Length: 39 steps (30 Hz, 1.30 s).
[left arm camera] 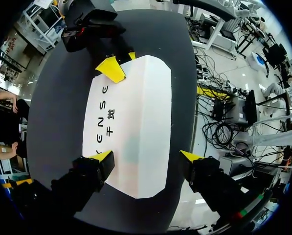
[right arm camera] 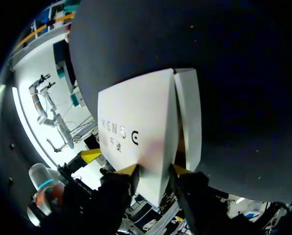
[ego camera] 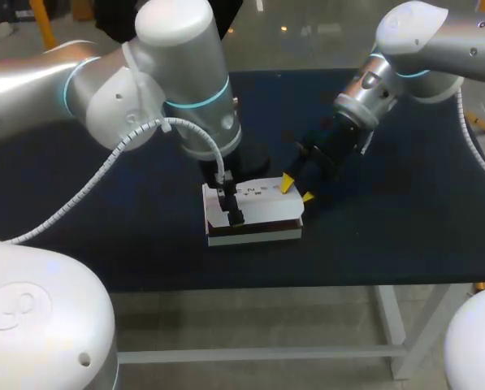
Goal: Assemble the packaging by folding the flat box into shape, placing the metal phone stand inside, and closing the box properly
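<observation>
The right jaws pinch the lid edge of the white box point(right arm camera: 136, 122), I'd guess to fold it shut. The left jaws stand wide astride its other end, hovering above it, not holding it.

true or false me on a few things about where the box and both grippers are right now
1. The white cardboard box lies on the dark blue table. True.
2. The left gripper hangs over one end of the box. True.
3. The right gripper is off at the table's edge, far from the box. False: its yellow-tipped fingers pinch the box's other end.
4. A metal phone stand stands on the table beside the box. False: none shows in any view.
</observation>
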### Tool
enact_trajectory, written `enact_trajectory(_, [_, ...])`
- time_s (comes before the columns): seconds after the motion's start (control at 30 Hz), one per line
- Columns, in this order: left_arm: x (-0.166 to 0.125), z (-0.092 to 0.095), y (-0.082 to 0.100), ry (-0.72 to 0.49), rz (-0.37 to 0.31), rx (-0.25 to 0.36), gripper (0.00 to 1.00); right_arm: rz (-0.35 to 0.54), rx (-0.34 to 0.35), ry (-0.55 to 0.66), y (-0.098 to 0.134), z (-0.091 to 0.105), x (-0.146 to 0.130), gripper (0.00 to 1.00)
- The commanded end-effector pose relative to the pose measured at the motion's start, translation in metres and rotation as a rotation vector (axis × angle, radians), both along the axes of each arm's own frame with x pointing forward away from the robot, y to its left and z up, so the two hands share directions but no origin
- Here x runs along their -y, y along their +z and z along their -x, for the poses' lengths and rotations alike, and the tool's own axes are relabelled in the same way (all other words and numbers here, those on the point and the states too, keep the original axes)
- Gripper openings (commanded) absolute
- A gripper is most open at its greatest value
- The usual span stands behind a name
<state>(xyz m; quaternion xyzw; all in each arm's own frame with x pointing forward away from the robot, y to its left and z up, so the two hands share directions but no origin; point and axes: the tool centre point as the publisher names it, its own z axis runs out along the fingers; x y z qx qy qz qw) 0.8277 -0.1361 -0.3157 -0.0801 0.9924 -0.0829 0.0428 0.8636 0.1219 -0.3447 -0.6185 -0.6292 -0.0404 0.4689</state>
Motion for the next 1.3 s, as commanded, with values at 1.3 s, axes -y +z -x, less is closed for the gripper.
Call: enact_trajectory(1.3, [0.007, -0.015, -0.018, 0.086, -0.079, 0.122, 0.62, -0.001, -0.002, 0.003, 0.000, -0.001, 0.000, 0.43])
